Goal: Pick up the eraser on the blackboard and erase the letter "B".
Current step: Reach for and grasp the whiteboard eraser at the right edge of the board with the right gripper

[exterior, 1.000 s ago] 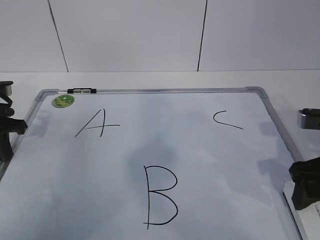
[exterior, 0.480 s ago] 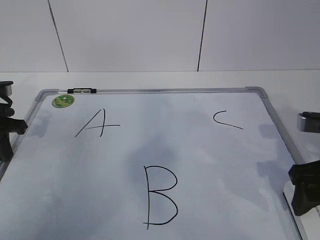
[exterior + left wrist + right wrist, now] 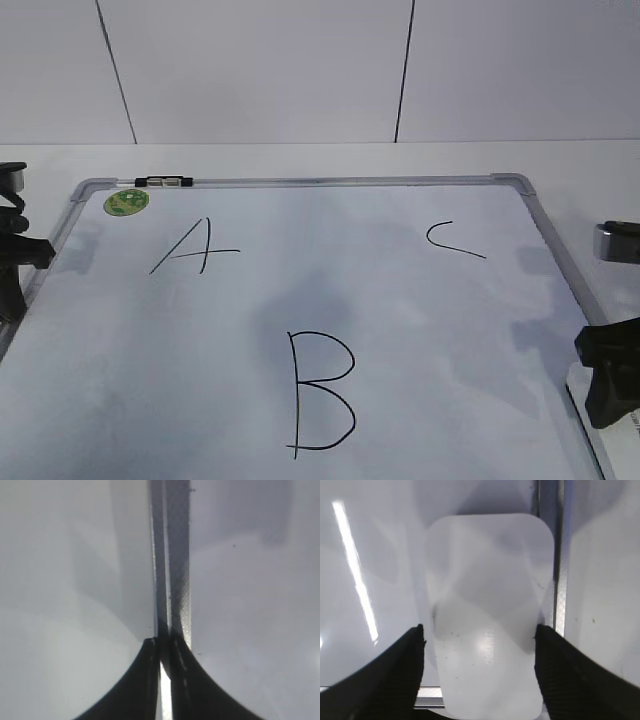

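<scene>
In the exterior view, the blackboard (image 3: 520,185) is lying flat on the white tabletop (image 3: 300,158), showing the letter "B" (image 3: 322,392) near the middle of its near edge, an "A" (image 3: 195,247) at far left, a "C" (image 3: 455,240) at far right, a green sticker (image 3: 127,201) in the far-left corner and a small marker (image 3: 164,182) on the far frame. The right pincer (image 3: 612,378) is hanging at the board's near-right corner, with only a pale sliver showing beneath it; the left pincer (image 3: 18,262) is sitting by the left frame. In the left wrist view, the left pincer (image 3: 165,675) is showing its fingers pressed together over the frame rail, holding nothing. In the right wrist view, the eraser (image 3: 490,605) is lying just inside the board's right frame, and the right pincer (image 3: 480,645) is standing apart, one finger on each long side of the block, with a narrow gap on the left only and the right finger overlapping the block's right edge. The likely step is closing on the eraser. The right finger is working very close to the raised frame, so a small drift rightward could catch it on the rail or pinch the frame with the block. Closing too high on the smooth rounded plastic could let it slip, and tilting it afterwards could lift the felt off the board and leave parts of the "B".
</scene>
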`<state>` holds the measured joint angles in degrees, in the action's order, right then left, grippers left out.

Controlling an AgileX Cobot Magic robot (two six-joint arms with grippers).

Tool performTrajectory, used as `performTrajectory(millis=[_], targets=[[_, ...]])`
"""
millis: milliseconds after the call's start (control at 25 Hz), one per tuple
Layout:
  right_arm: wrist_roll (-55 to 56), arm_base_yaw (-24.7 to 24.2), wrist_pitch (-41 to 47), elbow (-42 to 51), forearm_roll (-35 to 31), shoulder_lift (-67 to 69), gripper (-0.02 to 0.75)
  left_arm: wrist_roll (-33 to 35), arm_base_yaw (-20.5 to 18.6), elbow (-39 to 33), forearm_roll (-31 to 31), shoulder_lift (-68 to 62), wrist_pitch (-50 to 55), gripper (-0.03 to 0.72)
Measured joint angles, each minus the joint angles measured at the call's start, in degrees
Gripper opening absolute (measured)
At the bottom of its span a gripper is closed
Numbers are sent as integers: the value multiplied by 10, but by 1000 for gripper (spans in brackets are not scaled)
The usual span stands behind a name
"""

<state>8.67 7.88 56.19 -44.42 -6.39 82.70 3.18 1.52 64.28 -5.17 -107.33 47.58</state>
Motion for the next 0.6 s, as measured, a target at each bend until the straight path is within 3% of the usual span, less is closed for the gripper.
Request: performTrajectory(millis=[360, 600], targets=[[0, 0, 0, 0, 0, 0, 556, 0, 0, 0, 0, 0, 0, 18], [0, 0, 0, 0, 0, 0, 666, 0, 0, 0, 0, 0, 0, 18]])
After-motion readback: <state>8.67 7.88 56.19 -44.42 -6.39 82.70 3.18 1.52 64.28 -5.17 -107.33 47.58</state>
